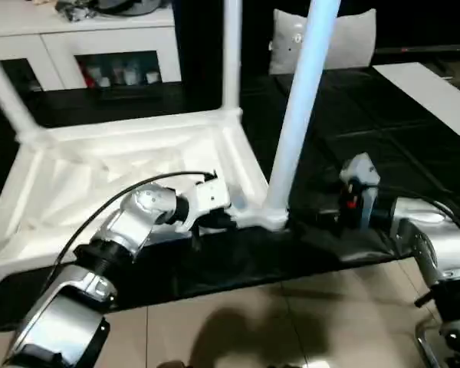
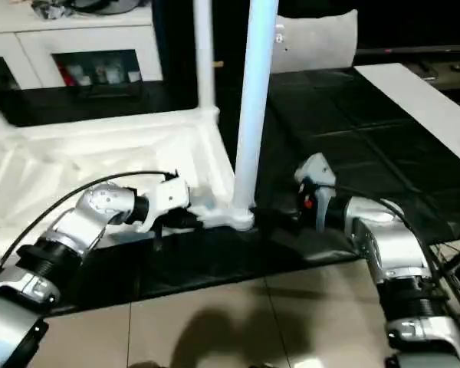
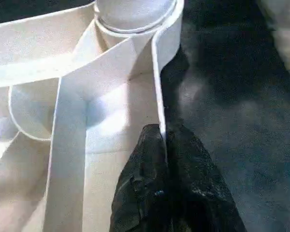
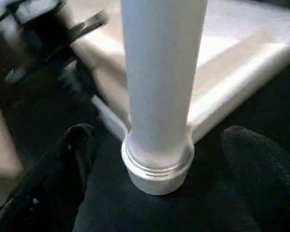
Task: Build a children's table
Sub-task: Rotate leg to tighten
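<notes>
The children's table top (image 1: 123, 165) lies upside down on a black mat, ribbed underside up. A white leg (image 1: 300, 107) stands upright in the near right corner socket (image 4: 157, 169). Another leg (image 1: 231, 54) stands at the far right corner, and a third (image 1: 4, 100) leans at the far left. My left gripper (image 3: 162, 133) is shut on the thin rim wall (image 3: 157, 87) next to that near socket. My right gripper (image 4: 159, 145) is open, its fingers (image 4: 79, 140) standing either side of the leg's base without touching it.
A white cabinet (image 1: 100, 46) with dark glass doors stands at the back left. A white cushion (image 1: 330, 38) sits behind the legs and a white board (image 1: 437, 92) lies at the right. The black mat (image 1: 215, 261) ends at the beige tiled floor (image 1: 291, 322) in front.
</notes>
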Available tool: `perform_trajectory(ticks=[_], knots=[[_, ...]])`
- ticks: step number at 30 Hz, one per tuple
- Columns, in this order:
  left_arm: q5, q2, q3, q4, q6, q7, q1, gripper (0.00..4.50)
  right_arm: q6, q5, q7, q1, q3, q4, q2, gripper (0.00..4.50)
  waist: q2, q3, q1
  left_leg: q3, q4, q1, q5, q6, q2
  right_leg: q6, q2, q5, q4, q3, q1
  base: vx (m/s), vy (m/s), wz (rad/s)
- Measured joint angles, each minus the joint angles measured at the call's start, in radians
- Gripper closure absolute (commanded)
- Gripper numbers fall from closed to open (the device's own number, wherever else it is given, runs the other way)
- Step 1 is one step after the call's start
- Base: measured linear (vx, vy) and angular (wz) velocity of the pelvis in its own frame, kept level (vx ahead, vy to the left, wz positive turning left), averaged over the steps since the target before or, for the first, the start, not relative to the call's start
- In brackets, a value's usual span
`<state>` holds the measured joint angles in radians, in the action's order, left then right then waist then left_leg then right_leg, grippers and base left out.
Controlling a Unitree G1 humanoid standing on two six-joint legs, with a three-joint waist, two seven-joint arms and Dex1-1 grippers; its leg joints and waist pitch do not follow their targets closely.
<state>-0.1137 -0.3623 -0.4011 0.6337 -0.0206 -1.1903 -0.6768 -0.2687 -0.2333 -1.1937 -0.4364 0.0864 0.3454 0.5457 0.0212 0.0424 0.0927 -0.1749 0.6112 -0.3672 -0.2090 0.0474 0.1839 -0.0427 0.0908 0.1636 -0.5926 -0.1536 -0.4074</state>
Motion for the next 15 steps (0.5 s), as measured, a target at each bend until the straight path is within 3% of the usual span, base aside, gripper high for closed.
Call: perform_trajectory(ticks=[3,6,15], knots=[[0.004,-0.023,-0.028,-0.023,-0.036,-0.067,0.007,4.50,-0.001,-0.004,-0.078,0.004,0.026,-0.011,0.017,0.05,0.000,0.000,0.011,0.000,0.000,0.000,0.000,0.000,0.000,0.000,0.000,0.000,-0.001,0.000,0.000,0.000,0.000,0.00],[0.006,-0.035,-0.047,-0.034,-0.058,-0.119,0.007,4.50,-0.011,-0.019,-0.136,0.005,0.044,-0.027,0.018,0.54,0.000,0.000,0.018,0.000,0.001,0.001,0.000,0.000,0.000,0.000,0.000,0.000,-0.002,0.000,0.001,0.000,0.000,0.00],[0.011,-0.040,-0.069,-0.060,-0.085,-0.181,0.010,4.50,-0.053,-0.054,-0.237,0.011,0.085,-0.048,0.020,1.28,0.000,0.000,0.023,0.000,0.002,0.002,0.000,0.001,0.000,0.005,0.000,0.003,-0.002,0.001,0.004,0.000,0.000,0.00]])
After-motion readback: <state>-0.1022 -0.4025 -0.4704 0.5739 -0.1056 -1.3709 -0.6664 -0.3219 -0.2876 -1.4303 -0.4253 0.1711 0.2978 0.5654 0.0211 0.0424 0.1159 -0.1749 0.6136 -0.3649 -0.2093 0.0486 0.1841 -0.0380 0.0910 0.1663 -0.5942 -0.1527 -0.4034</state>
